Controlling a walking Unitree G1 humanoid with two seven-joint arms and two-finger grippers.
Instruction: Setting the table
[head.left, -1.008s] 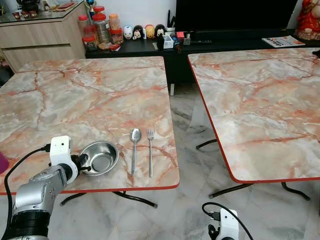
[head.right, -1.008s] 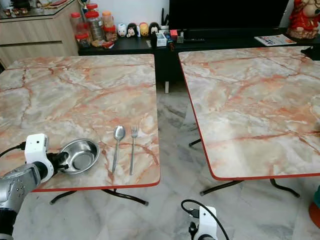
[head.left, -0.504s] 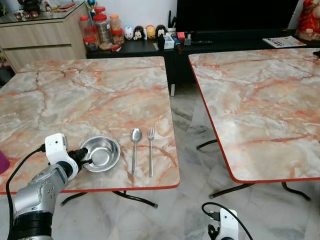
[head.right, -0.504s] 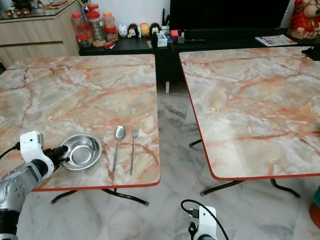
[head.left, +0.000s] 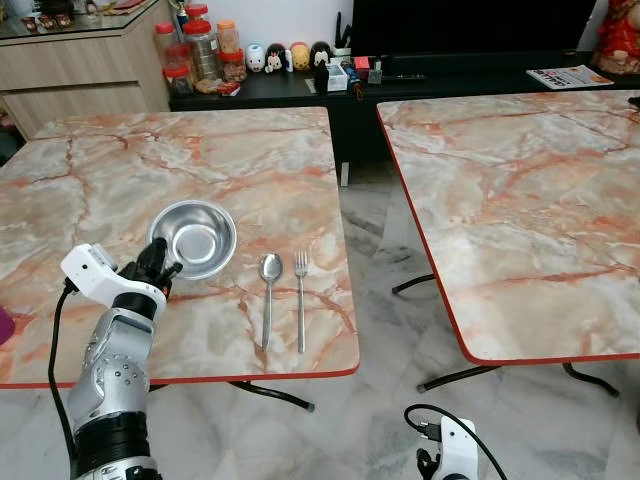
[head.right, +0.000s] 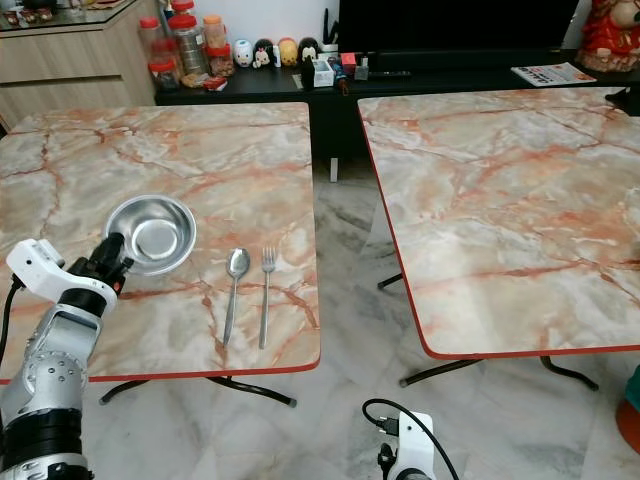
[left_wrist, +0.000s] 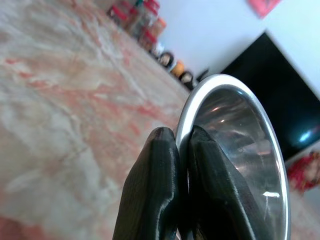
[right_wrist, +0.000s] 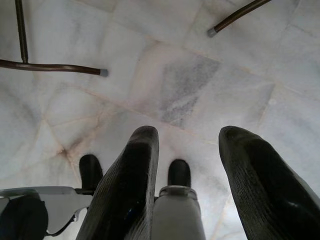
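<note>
- Left claw (head.left: 160, 262) is pinching the near-left rim of the steel bowl (head.left: 194, 236) — fingers (left_wrist: 155, 190) are closing on the rim from both sides, one inside the bowl and one outside.
- Bowl is sitting at the far-right end of the claw, over the left marble bench (head.left: 120, 170); from the head views I cannot tell whether its base is touching the top or riding just above it.
- Spoon (head.left: 269, 295) and fork (head.left: 301, 300) are lying side by side near the bench's front right corner, handles pointing toward the robot, just right of the bowl and a little nearer the front edge; neither is touching the bowl.
- Second marble bench (head.left: 520, 200) is standing to the right, across a strip of floor.
- Right claw (right_wrist: 192, 175) is hanging low over the marble floor (right_wrist: 190, 75), fingers spread wide, holding nothing — idle.
- Jars (head.left: 200, 55) and small figurines (head.left: 290, 55) are lining the dark cabinet behind the benches.
</note>
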